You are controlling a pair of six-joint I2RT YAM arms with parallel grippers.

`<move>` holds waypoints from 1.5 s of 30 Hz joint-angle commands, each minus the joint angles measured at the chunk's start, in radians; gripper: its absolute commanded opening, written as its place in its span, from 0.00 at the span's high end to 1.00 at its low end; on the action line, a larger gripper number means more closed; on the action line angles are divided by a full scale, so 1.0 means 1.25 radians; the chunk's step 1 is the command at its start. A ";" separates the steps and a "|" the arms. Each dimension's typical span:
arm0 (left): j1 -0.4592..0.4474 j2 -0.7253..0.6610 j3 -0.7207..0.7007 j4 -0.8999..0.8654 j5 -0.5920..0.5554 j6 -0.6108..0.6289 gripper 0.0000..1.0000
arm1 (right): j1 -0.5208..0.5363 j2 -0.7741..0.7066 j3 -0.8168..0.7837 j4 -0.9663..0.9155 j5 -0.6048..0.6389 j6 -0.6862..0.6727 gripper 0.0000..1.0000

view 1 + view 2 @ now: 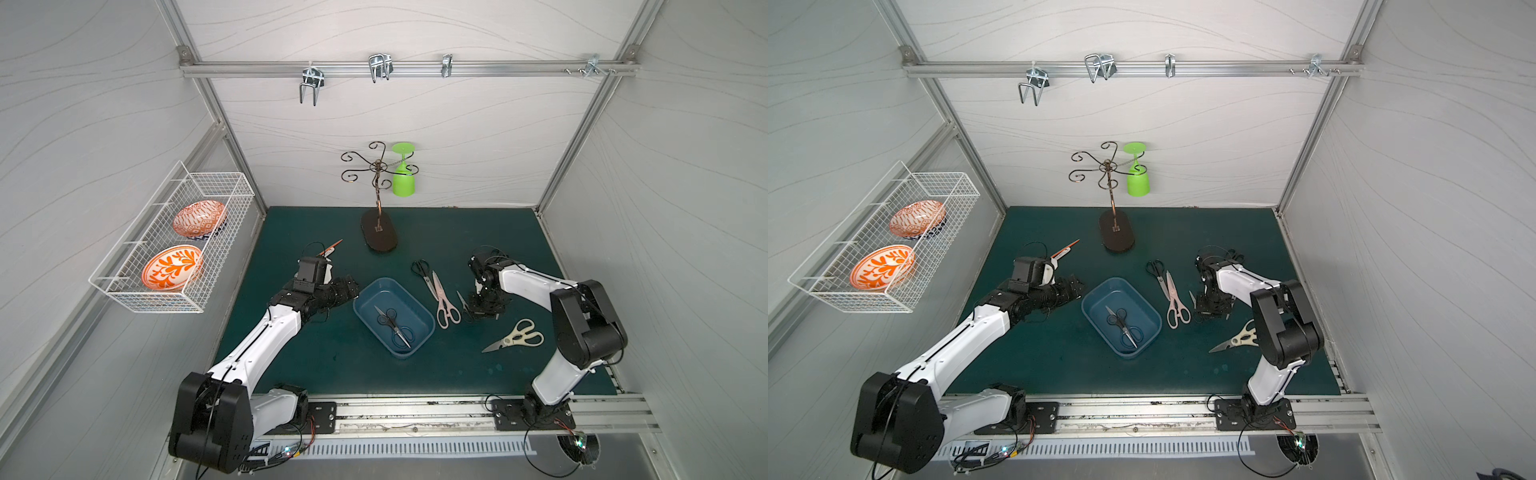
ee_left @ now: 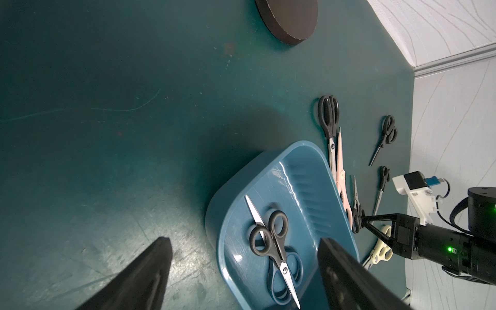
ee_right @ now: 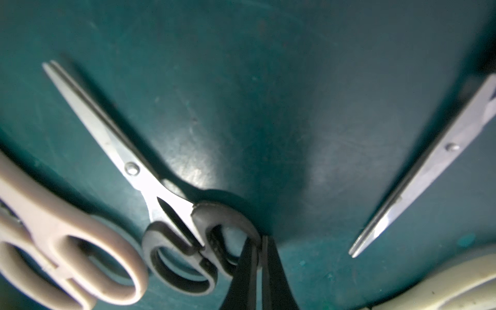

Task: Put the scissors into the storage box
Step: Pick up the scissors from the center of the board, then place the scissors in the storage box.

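Observation:
The blue storage box (image 1: 365,291) (image 2: 303,147) sits mid-mat, holding black-handled scissors (image 1: 390,322) (image 2: 271,241) laid across a blue-handled pair (image 2: 295,265). To its right on the mat lie a black pair (image 1: 420,268), a pink pair (image 1: 444,303) (image 3: 53,228) and a cream pair (image 1: 515,337). My right gripper (image 1: 471,309) (image 3: 259,241) is down at the mat, shut on a handle loop of small black-handled scissors (image 3: 128,161). My left gripper (image 1: 345,289) (image 2: 245,249) hovers open and empty at the box's left edge.
Another small pair's blades (image 3: 429,171) lie close to the right gripper. The cup stand (image 1: 378,237) with a green glass (image 1: 403,174) is behind the box. An orange-tipped tool (image 1: 332,247) lies by the left arm. A wire basket (image 1: 124,286) with orange bowls hangs on the left wall.

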 commanded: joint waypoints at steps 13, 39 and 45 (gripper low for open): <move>0.032 -0.015 0.002 -0.004 -0.014 0.004 0.10 | 0.011 -0.083 0.097 -0.092 -0.052 -0.027 1.00; 0.293 0.022 0.006 0.026 0.074 -0.043 0.11 | 0.494 0.085 0.327 -0.090 -0.054 0.072 1.00; 0.292 0.023 0.002 0.036 0.091 -0.046 0.11 | 0.514 0.180 0.370 -0.099 -0.014 0.071 1.00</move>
